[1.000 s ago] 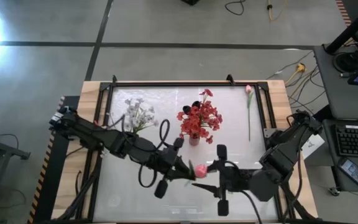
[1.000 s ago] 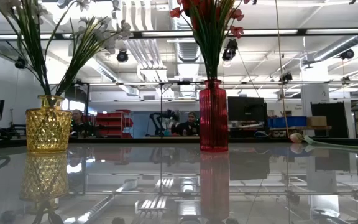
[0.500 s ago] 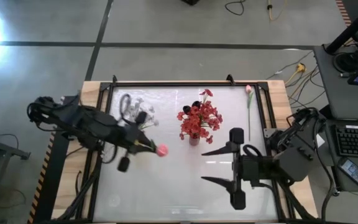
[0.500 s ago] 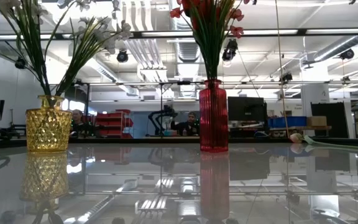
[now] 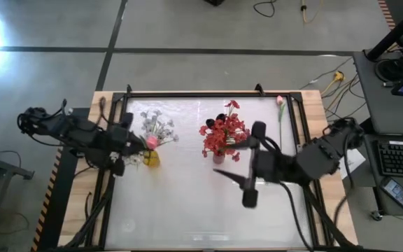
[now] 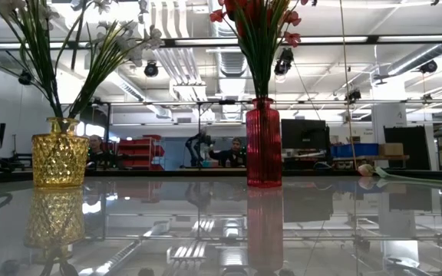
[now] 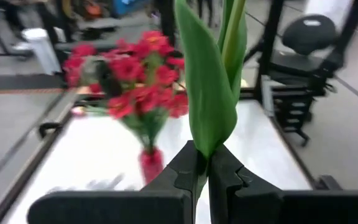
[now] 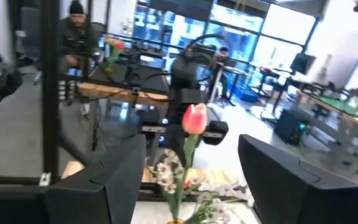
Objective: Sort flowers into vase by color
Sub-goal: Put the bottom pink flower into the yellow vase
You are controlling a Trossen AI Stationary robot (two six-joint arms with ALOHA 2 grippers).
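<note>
Now left fingers (image 7: 207, 163) pinch the green-stemmed pink tulip bud (image 5: 151, 143), holding it just above the yellow glass vase (image 5: 151, 158) of white sprays, likely for insertion; right fingers (image 5: 240, 171) spread, rising over mid-worktop.

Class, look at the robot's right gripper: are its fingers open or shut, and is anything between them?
Open and empty. The right gripper shows its two fingers spread wide in the high view, near the red vase, nothing between them.

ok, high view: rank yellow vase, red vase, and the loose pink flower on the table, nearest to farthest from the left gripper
1. Yellow vase, just beside the left gripper, on the table's left.
2. Red vase, mid-table.
3. Loose pink flower, lying by the far right edge.
</note>
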